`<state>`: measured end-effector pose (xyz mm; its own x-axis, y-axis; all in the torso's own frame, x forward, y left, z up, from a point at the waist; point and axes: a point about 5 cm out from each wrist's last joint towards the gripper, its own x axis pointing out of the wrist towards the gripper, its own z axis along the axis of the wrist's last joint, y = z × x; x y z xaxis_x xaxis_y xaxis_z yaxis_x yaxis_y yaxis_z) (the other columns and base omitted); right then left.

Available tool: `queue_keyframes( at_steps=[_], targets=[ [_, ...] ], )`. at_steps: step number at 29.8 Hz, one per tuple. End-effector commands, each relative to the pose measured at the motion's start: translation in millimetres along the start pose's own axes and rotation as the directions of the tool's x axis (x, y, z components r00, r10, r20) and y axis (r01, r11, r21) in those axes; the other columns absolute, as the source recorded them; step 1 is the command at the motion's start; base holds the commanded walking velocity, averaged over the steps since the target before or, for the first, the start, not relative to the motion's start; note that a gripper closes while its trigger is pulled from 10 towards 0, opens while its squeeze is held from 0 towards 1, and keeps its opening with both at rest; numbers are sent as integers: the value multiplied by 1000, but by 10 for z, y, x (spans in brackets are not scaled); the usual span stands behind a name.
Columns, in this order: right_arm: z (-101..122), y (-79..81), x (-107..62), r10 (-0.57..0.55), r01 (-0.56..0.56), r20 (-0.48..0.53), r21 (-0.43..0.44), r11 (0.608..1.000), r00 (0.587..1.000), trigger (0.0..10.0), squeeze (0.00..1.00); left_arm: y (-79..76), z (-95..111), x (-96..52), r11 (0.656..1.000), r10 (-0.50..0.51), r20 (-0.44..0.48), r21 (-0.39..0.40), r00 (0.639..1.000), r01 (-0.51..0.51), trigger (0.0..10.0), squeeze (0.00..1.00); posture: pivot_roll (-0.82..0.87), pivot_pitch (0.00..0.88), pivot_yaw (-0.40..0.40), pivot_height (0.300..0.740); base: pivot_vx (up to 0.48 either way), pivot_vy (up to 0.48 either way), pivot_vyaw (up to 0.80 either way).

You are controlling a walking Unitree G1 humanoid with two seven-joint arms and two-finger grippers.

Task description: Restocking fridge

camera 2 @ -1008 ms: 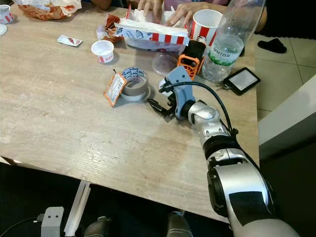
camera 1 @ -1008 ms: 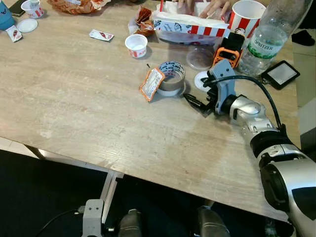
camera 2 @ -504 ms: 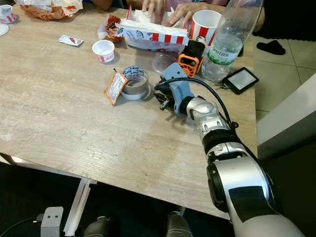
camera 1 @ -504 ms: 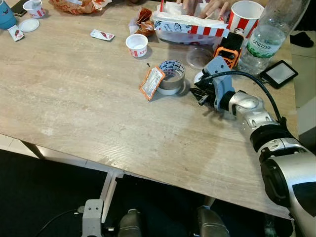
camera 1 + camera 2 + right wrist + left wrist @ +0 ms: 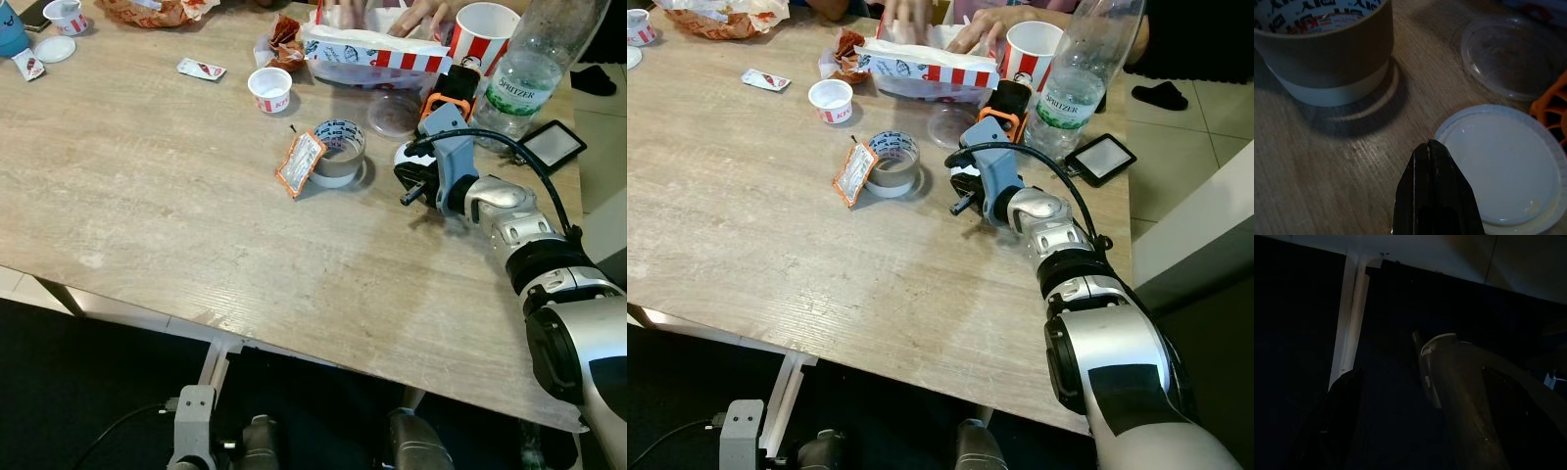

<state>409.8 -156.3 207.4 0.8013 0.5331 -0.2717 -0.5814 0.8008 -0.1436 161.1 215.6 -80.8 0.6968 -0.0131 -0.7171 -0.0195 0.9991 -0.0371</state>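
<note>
1. Here, in the head views, the right gripper [image 5: 408,193] hovers over the desk [image 5: 147,196], just beside the tape roll [image 5: 338,154]; the water bottle [image 5: 529,69] — likely fridge stock — stands beyond.
2. Right wrist view: jaws clenched, empty, tips at a white lid [image 5: 1503,166] — open them before reaching for the bottle.
3. Left wrist view: dark, left jaws unreadable.
</note>
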Motion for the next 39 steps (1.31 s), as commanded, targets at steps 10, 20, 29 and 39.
queue_keyframes(
  at_steps=[10,20,29,39],
  targets=[
    [186,-133,-288,236,-266,205,135,954,950,0,0,-58,-67,4,998,6,-35,-67,999,-8,10000,0,-66,200,-19,740,0,0,0],
    [-38,-176,-377,194,-197,99,30,980,976,10000,0,-5,-32,7,997,16,-26,-82,1000,-18,10000,0,-71,190,-12,740,0,0,0],
    [36,-139,-307,207,-203,44,-83,976,977,10000,1000,-21,-80,-10,998,-3,-39,-66,999,1,10000,0,-85,211,-17,740,0,0,0],
    [49,-82,-182,148,-146,11,-102,984,989,10000,1000,-14,-108,-26,998,0,-40,-70,999,-3,10000,0,-76,223,-27,740,0,0,0]
  ],
)
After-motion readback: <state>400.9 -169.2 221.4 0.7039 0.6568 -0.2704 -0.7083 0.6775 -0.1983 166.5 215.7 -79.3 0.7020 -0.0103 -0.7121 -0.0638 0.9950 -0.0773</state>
